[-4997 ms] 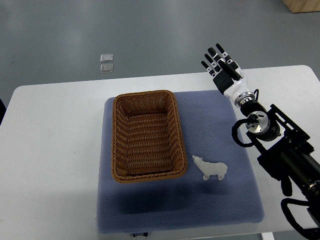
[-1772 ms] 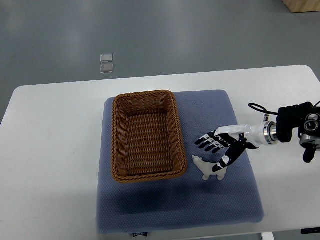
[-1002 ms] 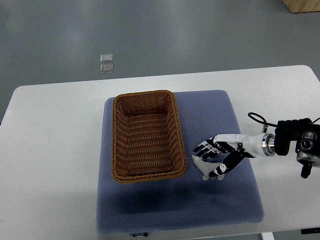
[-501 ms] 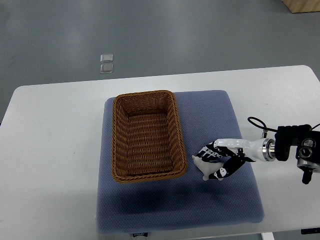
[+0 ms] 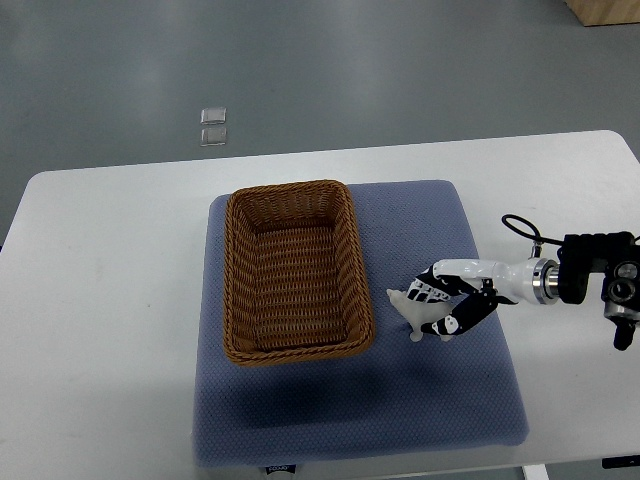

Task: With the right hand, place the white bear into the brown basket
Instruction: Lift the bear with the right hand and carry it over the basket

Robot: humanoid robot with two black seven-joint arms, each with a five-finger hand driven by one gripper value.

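Blue mat point(image 5: 440, 230); brown basket point(image 5: 292, 270) left, right robot hand point(image 5: 450, 305) clasping white bear point(image 5: 412, 309)

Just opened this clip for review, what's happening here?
The robot's right hand has closed around a small white bear on the blue mat, just right of the brown basket. The bear is gripped but sits beside the basket's near right corner, not in it. The basket holds nothing. The left arm is out of view.
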